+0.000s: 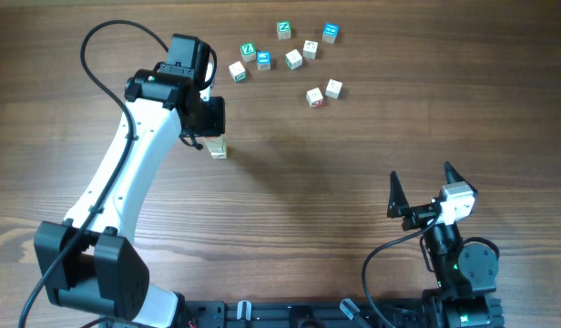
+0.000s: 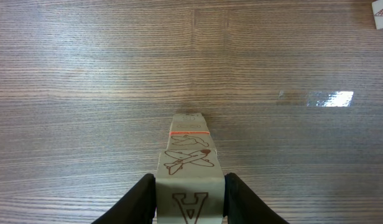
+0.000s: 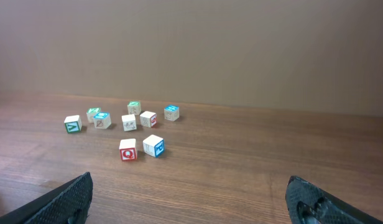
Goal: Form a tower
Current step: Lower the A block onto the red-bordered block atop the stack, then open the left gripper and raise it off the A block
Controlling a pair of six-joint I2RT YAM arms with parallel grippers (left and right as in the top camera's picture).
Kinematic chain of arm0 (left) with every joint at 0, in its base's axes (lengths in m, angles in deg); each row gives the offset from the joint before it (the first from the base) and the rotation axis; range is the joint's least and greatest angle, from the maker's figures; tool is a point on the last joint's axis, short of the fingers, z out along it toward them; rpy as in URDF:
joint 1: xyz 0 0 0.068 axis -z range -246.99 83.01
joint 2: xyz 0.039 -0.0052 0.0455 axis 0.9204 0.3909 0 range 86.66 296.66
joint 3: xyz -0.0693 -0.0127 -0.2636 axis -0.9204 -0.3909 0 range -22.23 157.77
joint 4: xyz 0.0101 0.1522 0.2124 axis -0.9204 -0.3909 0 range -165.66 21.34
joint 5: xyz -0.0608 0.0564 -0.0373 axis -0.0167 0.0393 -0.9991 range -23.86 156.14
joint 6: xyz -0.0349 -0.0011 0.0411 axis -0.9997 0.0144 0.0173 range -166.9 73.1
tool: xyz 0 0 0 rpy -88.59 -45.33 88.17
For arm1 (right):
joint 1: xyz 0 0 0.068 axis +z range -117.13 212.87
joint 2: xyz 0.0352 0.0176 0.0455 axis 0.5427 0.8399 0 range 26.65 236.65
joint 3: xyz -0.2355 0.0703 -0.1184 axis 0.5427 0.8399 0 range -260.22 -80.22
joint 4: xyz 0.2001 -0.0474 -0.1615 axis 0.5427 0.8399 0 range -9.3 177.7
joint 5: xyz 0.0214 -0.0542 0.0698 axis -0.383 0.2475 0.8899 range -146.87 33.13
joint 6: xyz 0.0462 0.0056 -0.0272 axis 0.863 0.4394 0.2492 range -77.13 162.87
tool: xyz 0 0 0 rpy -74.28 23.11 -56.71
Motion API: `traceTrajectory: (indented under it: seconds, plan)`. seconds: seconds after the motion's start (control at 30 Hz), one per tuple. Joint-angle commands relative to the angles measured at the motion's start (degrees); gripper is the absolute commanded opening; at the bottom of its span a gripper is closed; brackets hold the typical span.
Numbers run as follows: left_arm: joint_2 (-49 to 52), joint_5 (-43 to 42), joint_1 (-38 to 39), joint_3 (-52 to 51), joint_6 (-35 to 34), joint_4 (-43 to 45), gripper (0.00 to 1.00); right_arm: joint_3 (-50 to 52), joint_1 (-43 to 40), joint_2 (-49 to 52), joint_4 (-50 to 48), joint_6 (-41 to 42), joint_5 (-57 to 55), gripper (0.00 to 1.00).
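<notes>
The tower (image 1: pixel 218 146) is a narrow column of pale wooden cubes left of the table's middle. From the left wrist I look down its side (image 2: pixel 186 146): an aeroplane print sits on the side of a top cube with the letter A (image 2: pixel 190 205). My left gripper (image 1: pixel 214 135) straddles that top cube, and its black fingers (image 2: pixel 142 199) lie close against both sides. Whether they still press on it does not show. My right gripper (image 1: pixel 421 180) hovers at the front right, open and holding nothing (image 3: pixel 191 202).
Several loose cubes (image 1: pixel 292 58) with green, blue and red faces lie scattered at the back, right of the tower, also in the right wrist view (image 3: pixel 128 122). One pale cube (image 2: pixel 382 15) peeks in at the left wrist view's top right corner.
</notes>
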Motion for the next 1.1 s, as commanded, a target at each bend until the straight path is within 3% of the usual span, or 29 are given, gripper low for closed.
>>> traceTrajectory:
  seconds: [0.0,0.4,0.53,0.63,0.7,1.07]
  plan:
    - [0.42,0.55,-0.02,-0.7,0.7,-0.02,0.34,0.07,-0.2,-0.26,-0.31,-0.81,0.9,1.0]
    - [0.42,0.55,0.0,-0.7,0.68,0.0,0.47,0.07,-0.17,-0.26,-0.31,-0.81,0.9,1.0]
    - [0.42,0.57,-0.02,-0.7,0.68,0.13,0.64,0.07,-0.17,-0.26,-0.31,-0.81,0.9,1.0]
    - [0.42,0.57,-0.09,-0.7,0.2,0.68,0.91,0.07,-0.2,-0.26,-0.31,-0.81,0.9,1.0]
    - [0.42,0.68,-0.28,-0.68,-0.92,1.38,1.0,0.07,-0.2,-0.26,-0.33,-0.79,0.9,1.0]
    - [0.42,0.76,-2.84,-0.68,-4.5,5.11,1.0,0.07,-0.17,-0.26,-0.33,-0.79,0.9,1.0]
